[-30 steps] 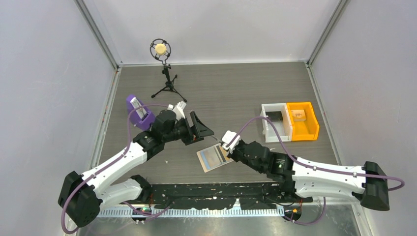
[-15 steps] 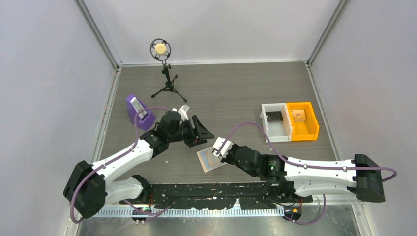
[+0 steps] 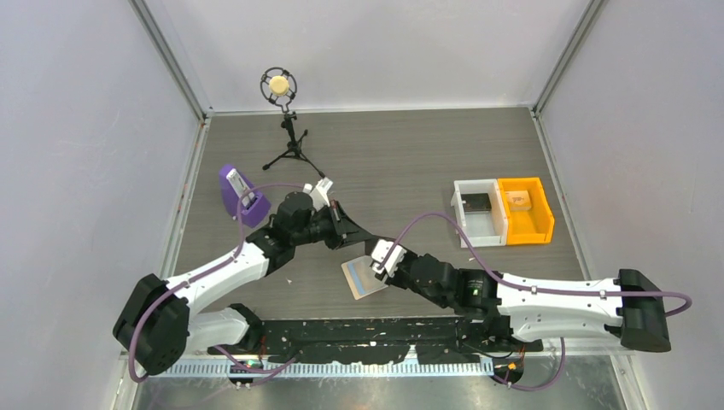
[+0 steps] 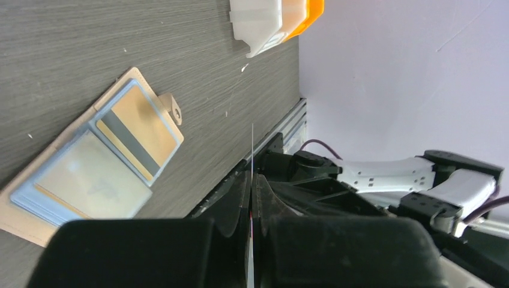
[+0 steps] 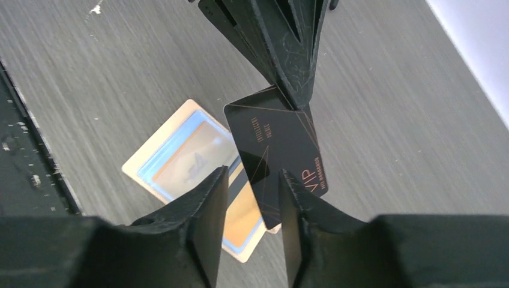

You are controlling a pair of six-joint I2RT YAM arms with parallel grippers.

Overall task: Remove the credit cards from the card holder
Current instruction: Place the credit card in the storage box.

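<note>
Card holder [image 4: 90, 174] is found lying open and flat on the table [image 3: 410, 154], near its front edge and between the two arms, light blue inner side up, tan border visible all round, snap tab at one edge. An orange-yellow card [image 4: 141, 133] with a dark stripe is seen seated in one pocket; a second pocket beside it is covered by a pale, clouded window, contents not resolved. A black card [image 5: 276, 144] lettered "VIP" is held clear of the holder, above it and tilted. It is clamped by one upper corner in the left claw [image 4: 252, 180], whose fingers are closed flat against it; in the left wrist view the card is seen only edge-on as a thin line. The right claw [image 5: 253, 180] is positioned over the holder with fingers parted by a moderate gap and nothing gripped. The lower part of the black card is seen through that gap; contact with the right fingers cannot be told. Further out, a white bin [image 3: 476, 212] and an orange bin [image 3: 525, 209] are noted side by side to the right, a purple stand [image 3: 235, 195] to the left, and a microphone on a tripod [image 3: 279, 85] at the far edge.
</note>
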